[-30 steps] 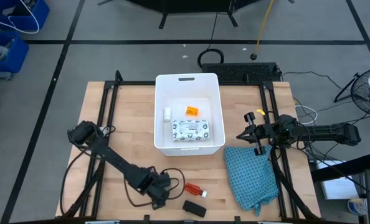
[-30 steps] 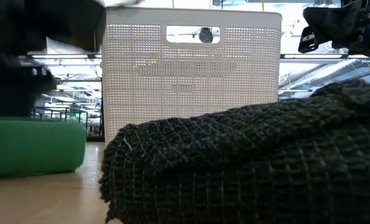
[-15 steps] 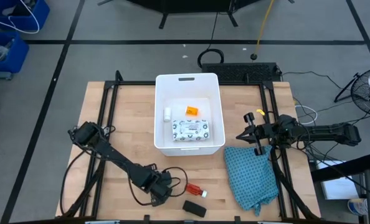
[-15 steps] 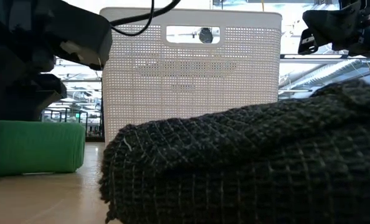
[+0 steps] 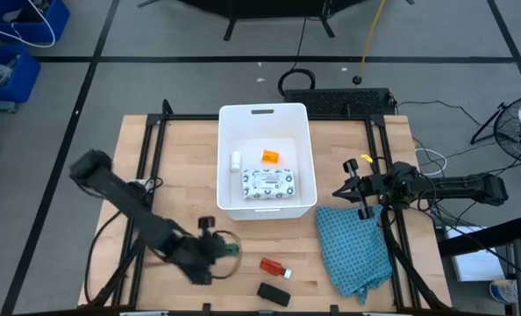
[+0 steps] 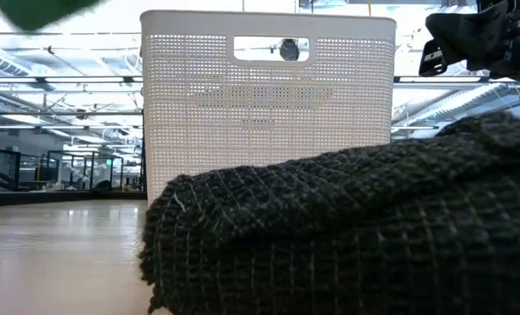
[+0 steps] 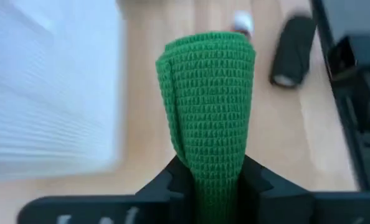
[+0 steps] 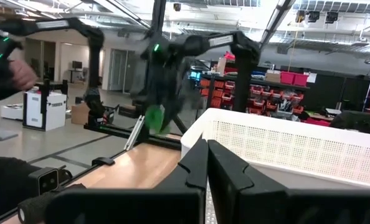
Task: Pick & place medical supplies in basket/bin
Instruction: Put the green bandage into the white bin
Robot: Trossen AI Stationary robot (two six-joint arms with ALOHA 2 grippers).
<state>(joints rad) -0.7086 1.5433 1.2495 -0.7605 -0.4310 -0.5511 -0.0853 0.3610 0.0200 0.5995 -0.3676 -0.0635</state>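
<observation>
My left gripper [image 5: 222, 249] hangs above the table's near left part, in front of the white basket [image 5: 228, 132], and is shut on a green knit oblong [image 7: 208, 93]. The low view shows that oblong [image 6: 38, 9] high above the tabletop. On the table near it lie a red tube with a white cap [image 5: 275, 267] and a black oblong [image 5: 274, 294]. Inside the basket lie a white printed packet [image 5: 267, 183], an orange vial [image 5: 269, 156] and a small white cylinder [image 5: 236, 161]. My right gripper [image 5: 346, 190] waits shut, right of the basket. My left gripper pinches the green oblong's near end [image 7: 213, 165] between its two fingers [image 7: 166, 183], one on each side. The fingers come from the table's left, slanting down, and lie along the oblong, which sticks out past them. It is lifted clear of the table.
A teal checked cloth [image 5: 355, 250] lies bunched at the near right and the black oblong fills the front of the low view [image 6: 347, 236]. Black frame rails [image 5: 146, 167] run along both sides of the table. Bare wood lies left of the basket.
My left gripper has shut on the green oblong and risen with it, drifting a little toward the table's far edge. The oblong, which lay on the table, now hangs clear of it, at the top of the low view.
</observation>
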